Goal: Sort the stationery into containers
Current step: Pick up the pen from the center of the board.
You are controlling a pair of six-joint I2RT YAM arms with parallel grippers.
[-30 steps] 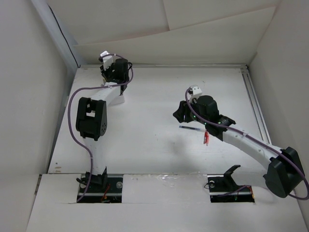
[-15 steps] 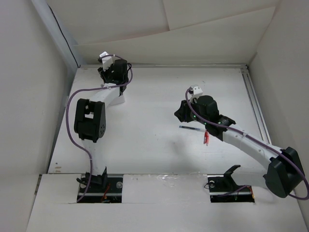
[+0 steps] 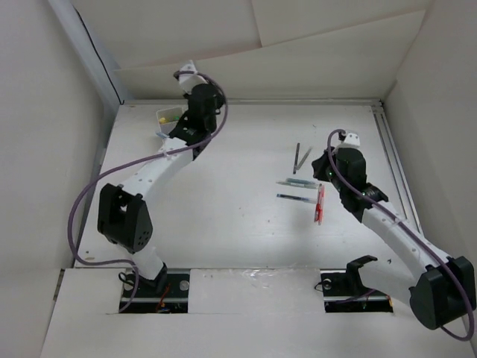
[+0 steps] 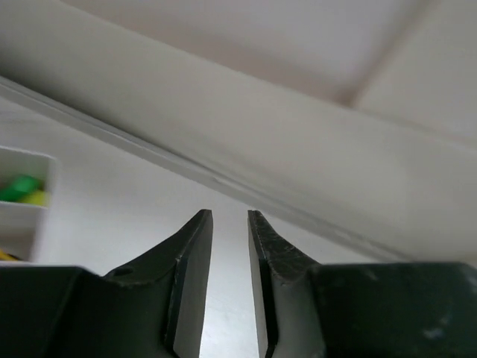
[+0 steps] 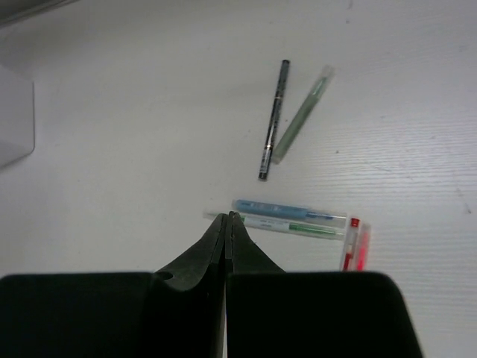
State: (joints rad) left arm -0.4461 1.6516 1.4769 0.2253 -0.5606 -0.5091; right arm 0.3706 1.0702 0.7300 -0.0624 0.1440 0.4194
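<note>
Pens [image 5: 289,209] lie loose on the bench [image 3: 223,194] just beyond the right fingers [image 5: 216,250], which are pressed together, empty. Box [image 3: 168,117], far left, holds green and yellow pieces [image 4: 21,190]; left fingers [image 4: 192,261] near it stand slightly parted, holding nothing.

The right gripper [image 5: 229,221] is pinched together, empty. Just past its tips a blue pen [image 5: 287,209] and green pen [image 5: 291,226] lie side by side, a red pen [image 5: 352,246] at one end.

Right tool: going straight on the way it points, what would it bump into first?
Probably the end of the thin green-marked pen, lying right at the shut right tool; its height is unclear.
</note>
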